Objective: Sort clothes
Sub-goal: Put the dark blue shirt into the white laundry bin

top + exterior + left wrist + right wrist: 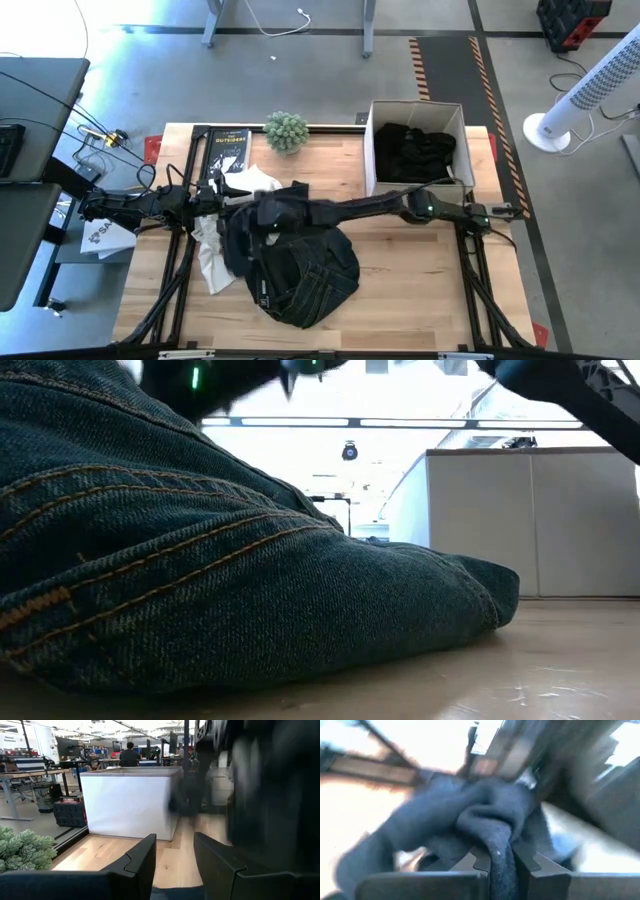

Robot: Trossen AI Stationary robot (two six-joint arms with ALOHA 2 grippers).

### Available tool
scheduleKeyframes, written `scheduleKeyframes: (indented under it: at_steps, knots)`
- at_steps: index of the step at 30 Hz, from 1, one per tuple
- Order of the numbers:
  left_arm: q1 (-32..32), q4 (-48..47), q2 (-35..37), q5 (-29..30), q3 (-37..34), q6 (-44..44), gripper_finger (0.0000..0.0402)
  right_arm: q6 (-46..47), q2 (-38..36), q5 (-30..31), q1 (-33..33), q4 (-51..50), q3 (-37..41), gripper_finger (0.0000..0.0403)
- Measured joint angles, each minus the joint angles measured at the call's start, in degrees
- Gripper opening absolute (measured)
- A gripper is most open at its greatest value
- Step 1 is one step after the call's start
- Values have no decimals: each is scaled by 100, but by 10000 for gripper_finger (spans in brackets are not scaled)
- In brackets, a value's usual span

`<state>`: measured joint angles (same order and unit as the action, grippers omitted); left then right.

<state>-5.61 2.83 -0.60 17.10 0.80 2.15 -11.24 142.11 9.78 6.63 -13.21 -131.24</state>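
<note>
My right gripper (268,212) reaches across the table's middle and is shut on a dark navy garment (485,815), above a heap of dark denim (305,270) that fills the low view (200,580). White garments lie at the heap's left (212,255) and far side (250,182). My left gripper (222,190) is open and empty (175,845) just beyond the right gripper, pointing toward the white box (130,800). Black clothes (420,150) lie in that box. My right gripper pinches a bunched fold of the navy garment (501,845) between its two fingers. The cloth bulges out past the fingertips and drapes slack to both sides. Where its lower part rests does not show.
The white cardboard box (372,150) stands at the far right of the table. A black book with yellow lettering (226,150) and a small green plant (287,131) sit at the far edge. Bare wood shows at the near right (420,290).
</note>
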Motion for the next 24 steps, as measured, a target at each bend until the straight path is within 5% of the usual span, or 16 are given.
scheduleKeyframes:
  at_steps: [8, 14, 19, 24]
  knots:
    - [2, -6, 1, -7, 4, 2, 131, -1934, -1824, 2335, 264, -592, -245, 12]
    - [2, -9, 0, -7, 4, 2, 131, -2194, -3217, 3756, 345, -1897, -187, 9]
    - [2, -9, 0, -4, 4, 2, 131, -903, -4165, 4597, 28, -4044, -196, 10]
    - [2, -3, 0, -1, 2, 2, 131, 1659, -4683, 4075, -974, -6814, -126, 10]
